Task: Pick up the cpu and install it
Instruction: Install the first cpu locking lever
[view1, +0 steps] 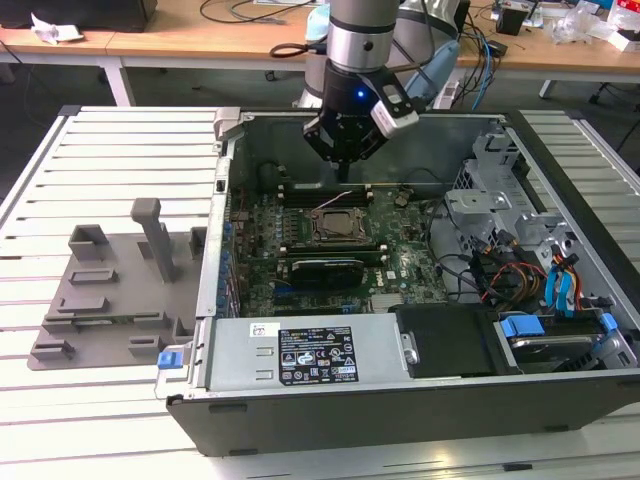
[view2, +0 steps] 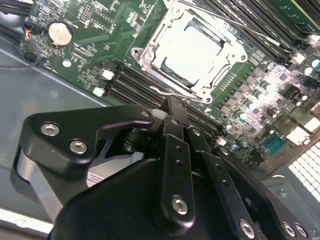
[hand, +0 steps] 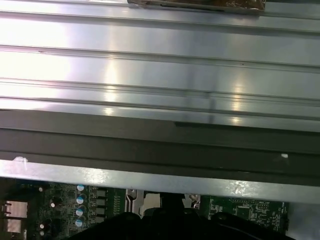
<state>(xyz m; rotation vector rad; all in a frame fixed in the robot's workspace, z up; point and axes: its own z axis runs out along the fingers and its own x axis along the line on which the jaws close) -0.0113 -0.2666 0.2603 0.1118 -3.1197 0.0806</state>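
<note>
Open PC case (view1: 400, 400) on slatted metal table (view1: 100, 140). Green motherboard (view1: 400, 265) inside, coin cell (view2: 59, 33) on it. Grey tray (view1: 110, 290) with upright posts at exterior view's left. Wooden desks (view1: 200, 40) behind, cables on them.

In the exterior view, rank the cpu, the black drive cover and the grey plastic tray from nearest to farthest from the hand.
Measured from the hand:
1. cpu, seated in its socket just below.
2. black drive cover, toward the case's front at the view's right.
3. grey plastic tray, outside the case at the view's left.

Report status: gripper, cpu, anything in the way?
Gripper above motherboard, behind socket; holds nothing visible. Cpu sits in socket, frame down. Nothing in the way.
</note>
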